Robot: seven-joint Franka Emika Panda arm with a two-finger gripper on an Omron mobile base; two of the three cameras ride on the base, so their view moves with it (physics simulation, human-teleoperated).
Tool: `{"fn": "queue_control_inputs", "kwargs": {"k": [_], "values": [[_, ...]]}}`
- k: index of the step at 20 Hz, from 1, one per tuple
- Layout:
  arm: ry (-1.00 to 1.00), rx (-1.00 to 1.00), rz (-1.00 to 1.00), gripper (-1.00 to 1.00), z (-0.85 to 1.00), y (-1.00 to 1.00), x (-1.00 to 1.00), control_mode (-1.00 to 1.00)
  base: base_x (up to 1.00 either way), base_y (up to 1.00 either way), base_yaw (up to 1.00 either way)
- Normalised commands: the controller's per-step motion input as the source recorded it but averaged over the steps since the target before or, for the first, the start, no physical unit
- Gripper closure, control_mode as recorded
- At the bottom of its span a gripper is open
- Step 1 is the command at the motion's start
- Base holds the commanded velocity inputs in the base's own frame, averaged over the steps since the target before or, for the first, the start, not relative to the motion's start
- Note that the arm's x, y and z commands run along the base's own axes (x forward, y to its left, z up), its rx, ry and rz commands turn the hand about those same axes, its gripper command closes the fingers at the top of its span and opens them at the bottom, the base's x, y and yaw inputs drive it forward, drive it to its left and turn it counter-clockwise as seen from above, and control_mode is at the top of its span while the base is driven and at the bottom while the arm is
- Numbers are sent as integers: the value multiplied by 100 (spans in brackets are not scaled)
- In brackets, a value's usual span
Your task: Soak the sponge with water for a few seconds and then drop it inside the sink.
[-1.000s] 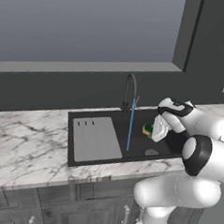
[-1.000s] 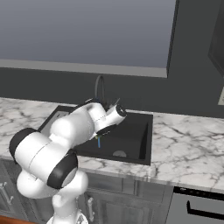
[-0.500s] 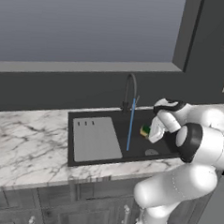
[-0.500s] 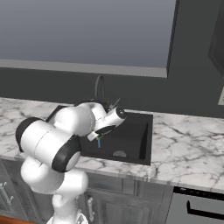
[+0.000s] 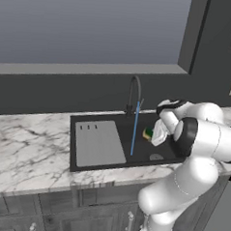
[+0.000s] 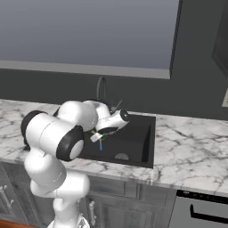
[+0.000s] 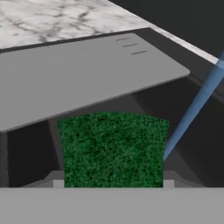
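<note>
My gripper (image 5: 153,134) is shut on the sponge (image 5: 148,133), a small yellow block with a dark green layer, and holds it above the black sink (image 5: 105,120). The thin blue water stream (image 5: 134,130) falls from the arched faucet (image 5: 134,92) just left of the sponge in the left base view. In the hand view the sponge's green face (image 7: 113,148) sits between my fingertips (image 7: 58,180), and the water (image 7: 197,105) passes its right edge; I cannot tell whether they touch. In the right base view the gripper (image 6: 97,135) hangs over the sink (image 6: 136,133).
A light grey drainboard panel (image 5: 99,143) covers the left part of the basin, and the round drain (image 5: 156,157) lies below the hand. Marble counter (image 5: 28,151) runs on both sides of the sink. A dark wall and window ledge stand behind the faucet.
The arm's elbow has shifted its pose, while the hand with the sponge has stayed almost in place beside the stream. The grip has not changed.
</note>
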Motion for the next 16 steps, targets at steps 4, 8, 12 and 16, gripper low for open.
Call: {"fn": "queue_control_inputs", "kwargs": {"k": [4, 8, 12, 16], "values": [[0, 11, 0, 100, 0, 0, 0, -100, 0, 0, 0], [0, 9, 0, 100, 0, 1, 0, -100, 0, 0, 0], [0, 5, 0, 100, 0, 8, 0, -100, 0, 0, 0], [0, 2, 0, 100, 0, 13, 8, -100, 0, 0, 0]]}}
